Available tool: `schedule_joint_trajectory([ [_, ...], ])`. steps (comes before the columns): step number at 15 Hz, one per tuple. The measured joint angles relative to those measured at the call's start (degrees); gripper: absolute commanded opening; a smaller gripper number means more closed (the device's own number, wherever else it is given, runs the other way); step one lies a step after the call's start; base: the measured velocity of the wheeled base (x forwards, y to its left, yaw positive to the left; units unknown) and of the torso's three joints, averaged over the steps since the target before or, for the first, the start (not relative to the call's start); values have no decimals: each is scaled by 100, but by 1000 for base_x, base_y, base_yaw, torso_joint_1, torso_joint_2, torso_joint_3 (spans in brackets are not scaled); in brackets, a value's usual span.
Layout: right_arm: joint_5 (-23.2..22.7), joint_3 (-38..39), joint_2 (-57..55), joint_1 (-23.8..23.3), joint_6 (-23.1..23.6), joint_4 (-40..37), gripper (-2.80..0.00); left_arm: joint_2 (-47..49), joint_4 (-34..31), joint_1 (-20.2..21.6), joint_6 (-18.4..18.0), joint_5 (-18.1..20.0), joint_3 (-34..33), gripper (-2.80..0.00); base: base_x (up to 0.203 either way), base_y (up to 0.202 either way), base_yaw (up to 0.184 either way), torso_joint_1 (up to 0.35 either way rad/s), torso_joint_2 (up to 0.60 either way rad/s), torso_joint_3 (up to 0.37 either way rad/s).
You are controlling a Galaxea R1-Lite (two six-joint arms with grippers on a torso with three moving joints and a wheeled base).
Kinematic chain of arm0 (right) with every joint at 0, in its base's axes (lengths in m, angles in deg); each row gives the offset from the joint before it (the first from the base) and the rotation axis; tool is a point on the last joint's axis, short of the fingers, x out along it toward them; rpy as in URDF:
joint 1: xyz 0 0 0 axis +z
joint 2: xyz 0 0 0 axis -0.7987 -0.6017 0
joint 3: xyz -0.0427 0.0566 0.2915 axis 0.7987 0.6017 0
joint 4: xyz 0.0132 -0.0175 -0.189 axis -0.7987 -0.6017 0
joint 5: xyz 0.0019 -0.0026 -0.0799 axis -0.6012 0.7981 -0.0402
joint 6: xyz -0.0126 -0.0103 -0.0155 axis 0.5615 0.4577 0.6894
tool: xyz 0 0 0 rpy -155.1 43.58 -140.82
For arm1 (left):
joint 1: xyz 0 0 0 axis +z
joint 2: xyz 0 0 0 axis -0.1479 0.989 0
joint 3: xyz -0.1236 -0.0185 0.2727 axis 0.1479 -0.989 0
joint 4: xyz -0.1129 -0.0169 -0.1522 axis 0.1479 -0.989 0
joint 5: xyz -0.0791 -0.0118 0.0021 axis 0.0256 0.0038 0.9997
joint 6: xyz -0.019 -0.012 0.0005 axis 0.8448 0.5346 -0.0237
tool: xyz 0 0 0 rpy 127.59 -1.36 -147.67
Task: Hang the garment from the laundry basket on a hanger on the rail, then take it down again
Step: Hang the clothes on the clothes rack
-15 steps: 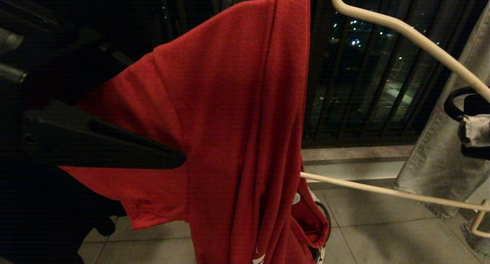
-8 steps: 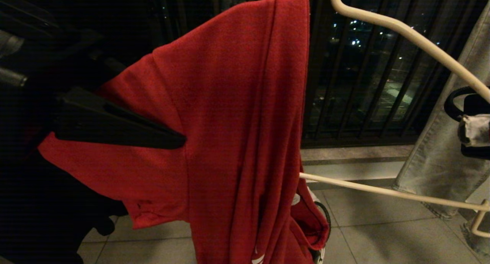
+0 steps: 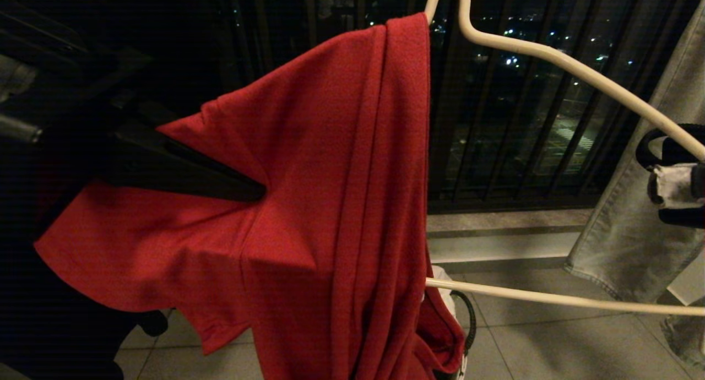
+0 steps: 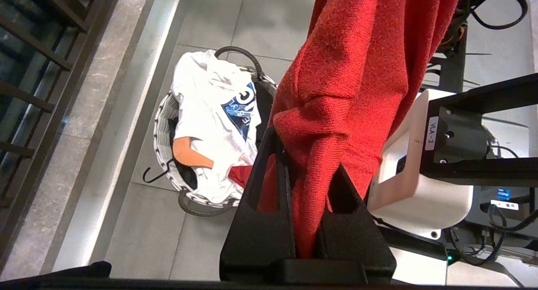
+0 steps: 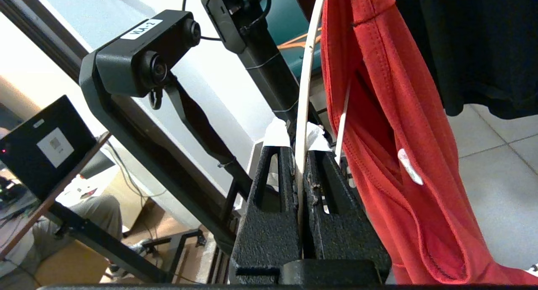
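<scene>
Now the biggest change is with the red T-shirt (image 3: 330, 204). A second ago it hung loose over one arm of the white wire hanger (image 3: 578, 71), with the left gripper (image 4: 309, 172) wide open around the sleeve. The black fingers have now come together and pinch a thick fold of red cloth, and the shirt bunches and pulls toward the gripper on the left of the head view. The hanger also sits a little lower in that view than before, so its bent neck shows at the top.

The right gripper (image 5: 300, 164) has not changed. It is squeezed tight on the thin hanger wire and holds it up.

Far below, the small laundry basket (image 4: 162, 122) sits on the floor tiles with a white cloth (image 4: 210, 113) in it.

I think the shirt is only half on, with one hanger arm bare. The new grip likely means the left arm is ready to tug the cloth along the hanger.
</scene>
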State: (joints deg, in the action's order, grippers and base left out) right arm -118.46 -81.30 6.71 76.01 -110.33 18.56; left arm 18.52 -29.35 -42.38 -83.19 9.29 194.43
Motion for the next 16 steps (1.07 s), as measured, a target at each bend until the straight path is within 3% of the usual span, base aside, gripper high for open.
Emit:
schedule_joint_trajectory([
  [1, 0, 4, -4, 0, 1, 2, -280, 0, 5, 0, -1, -4, 0, -280, 0, 0, 0, 0, 0, 0],
  [2, -2, 6, -6, 0, 5, 2, 0, 0, 5, 0, -3, -6, 0, -280, 0, 0, 0, 0, 0, 0],
  [16, 87, -24, -398, -50, 24, 222, 0, -61, 61, 4, -15, -56, 63, -280, 0, 0, 0, 0, 0, 0],
])
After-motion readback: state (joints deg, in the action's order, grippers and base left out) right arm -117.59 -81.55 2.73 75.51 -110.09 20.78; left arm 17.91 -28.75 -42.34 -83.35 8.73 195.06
